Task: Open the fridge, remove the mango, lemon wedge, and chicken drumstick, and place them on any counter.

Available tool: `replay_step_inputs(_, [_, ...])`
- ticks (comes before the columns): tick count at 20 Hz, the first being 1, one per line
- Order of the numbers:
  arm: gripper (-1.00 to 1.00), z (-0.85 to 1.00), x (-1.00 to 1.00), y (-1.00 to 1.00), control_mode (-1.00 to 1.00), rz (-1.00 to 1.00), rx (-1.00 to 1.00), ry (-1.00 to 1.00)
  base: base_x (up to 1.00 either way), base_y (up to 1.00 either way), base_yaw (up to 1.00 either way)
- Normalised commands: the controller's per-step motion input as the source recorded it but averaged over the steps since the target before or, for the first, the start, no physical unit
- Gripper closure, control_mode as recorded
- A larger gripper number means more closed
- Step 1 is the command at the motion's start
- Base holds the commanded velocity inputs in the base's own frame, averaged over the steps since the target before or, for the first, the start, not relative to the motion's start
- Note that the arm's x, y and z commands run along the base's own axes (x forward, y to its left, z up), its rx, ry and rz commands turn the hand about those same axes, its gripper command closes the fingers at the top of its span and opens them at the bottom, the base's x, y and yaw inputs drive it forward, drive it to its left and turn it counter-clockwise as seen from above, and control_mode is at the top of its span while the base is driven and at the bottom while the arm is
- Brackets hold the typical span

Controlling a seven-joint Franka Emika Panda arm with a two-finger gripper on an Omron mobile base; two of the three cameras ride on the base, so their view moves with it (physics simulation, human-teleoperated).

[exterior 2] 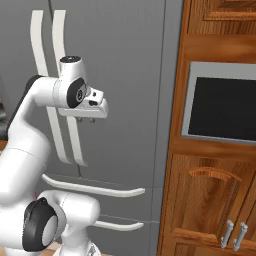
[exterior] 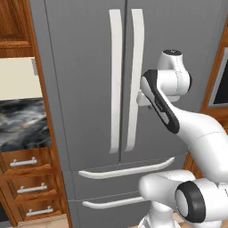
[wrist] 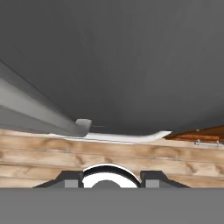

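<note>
Your hand (exterior 2: pixel 91 119) sits right up against the fridge (exterior: pixel 84 67), which stands shut, both doors closed. The two long white door handles (exterior: pixel 115 80) run just beside the hand, on its left in the right base view, and the hand points down along the door face. The fingers are parted; nothing visibly held. Below the hand lie two drawer bar handles (exterior 2: pixel 95 189). To its right stands a wooden cabinet with a built-in dark-screened oven (exterior 2: pixel 225 107). Well off to its left, the black marbled bench (exterior: pixel 22 124) sits over wooden drawers (exterior: pixel 29 176).
</note>
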Motion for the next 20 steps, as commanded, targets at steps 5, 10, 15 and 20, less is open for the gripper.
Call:
replay_step_inputs(5, [-1.0,0.0,0.0,0.0,1.0,0.0,0.0,0.0,-0.06,0.0,0.01])
replay_step_inputs(10, [-1.0,0.0,0.0,0.0,1.0,0.0,0.0,0.0,-0.54,0.18,0.07])
replay_step_inputs(15, [-1.0,0.0,0.0,0.0,1.0,0.0,0.0,0.0,-0.45,0.46,0.05])
replay_step_inputs(20, [-1.0,0.0,0.0,0.0,1.0,0.0,0.0,0.0,-0.08,0.56,0.0])
